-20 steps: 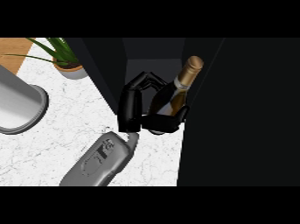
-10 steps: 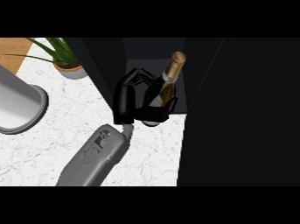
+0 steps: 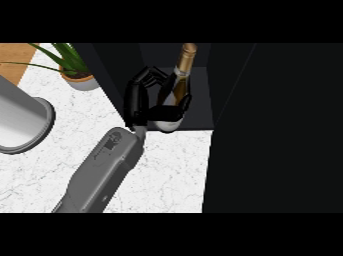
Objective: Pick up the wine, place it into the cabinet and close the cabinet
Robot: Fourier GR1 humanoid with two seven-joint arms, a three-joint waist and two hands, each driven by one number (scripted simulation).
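Since the earlier frames, the left hand (image 3: 146, 100) has carried the wine bottle (image 3: 175, 90) leftward and deeper into the dark cabinet (image 3: 226, 85). Note that the fingers are curled around the bottle's body, with the gold-foiled neck pointing up and away from you. The bottle sits inside the cabinet opening, above the marble counter (image 3: 166, 170). A potted plant (image 3: 74, 67) and a grey cylinder (image 3: 11, 117) stand at left.
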